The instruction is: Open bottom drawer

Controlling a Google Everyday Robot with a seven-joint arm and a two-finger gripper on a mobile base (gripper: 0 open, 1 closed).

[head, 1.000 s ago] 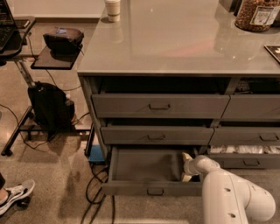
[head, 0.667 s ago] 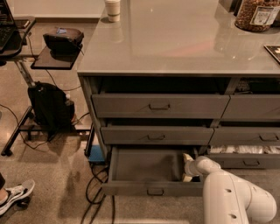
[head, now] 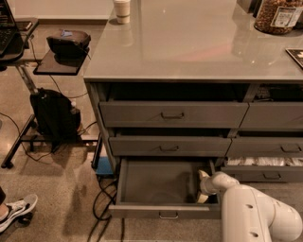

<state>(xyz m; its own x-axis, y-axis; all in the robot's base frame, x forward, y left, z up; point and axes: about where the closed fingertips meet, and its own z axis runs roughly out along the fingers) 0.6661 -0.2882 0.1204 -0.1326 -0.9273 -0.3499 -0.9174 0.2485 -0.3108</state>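
One white arm bulks nearest, by the right end of the bottom drawer. That drawer stands pulled well out, its plain grey inside showing and its loop handle at the centre of the front. The gripper reaches inside it against the right wall; it is open. Above the drawer sit a middle drawer front and a top drawer front. Farthest above it, the countertop carries a cup and a jar.
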